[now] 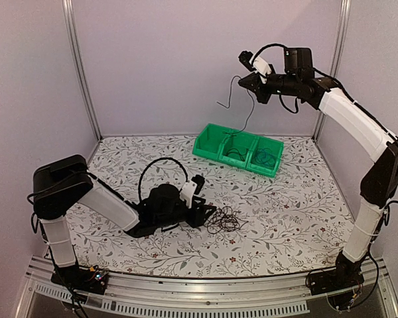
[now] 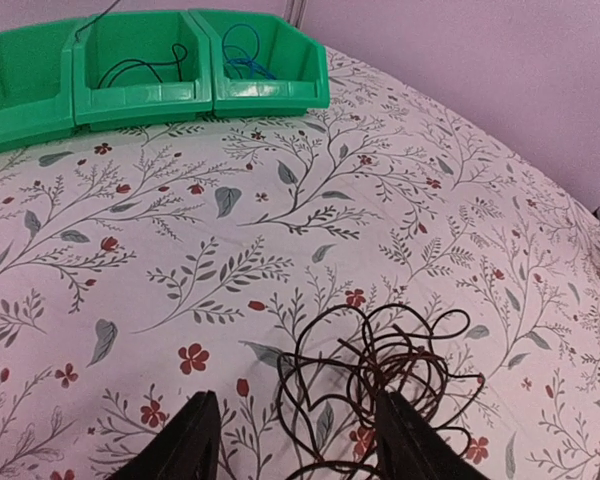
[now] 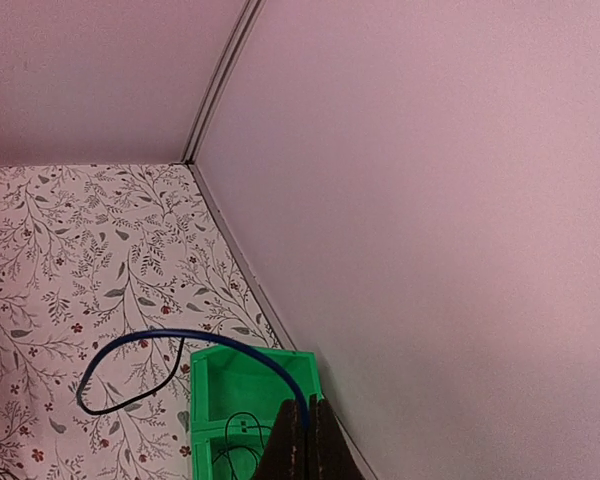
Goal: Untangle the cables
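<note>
Down on the table [image 1: 285, 218], the left gripper [image 2: 300, 440] has its jaws spread wide and holds nothing. The tangle [image 2: 380, 365] of dark cables lies loose between and just ahead of its fingers [image 2: 195, 440]. The right gripper [image 3: 302, 440] hangs high, pinching one thin cable [image 3: 170, 338] that dangles above the green bins [image 1: 215, 147]. A black loop [image 2: 140, 68] lies in the middle bin, a blue loop [image 2: 242, 55] in the right.

Cable tangle [image 1: 223, 220] on the table [image 1: 292, 212] — bins [image 1: 206, 156] behind (two hold cables [image 2: 245, 62])
</note>
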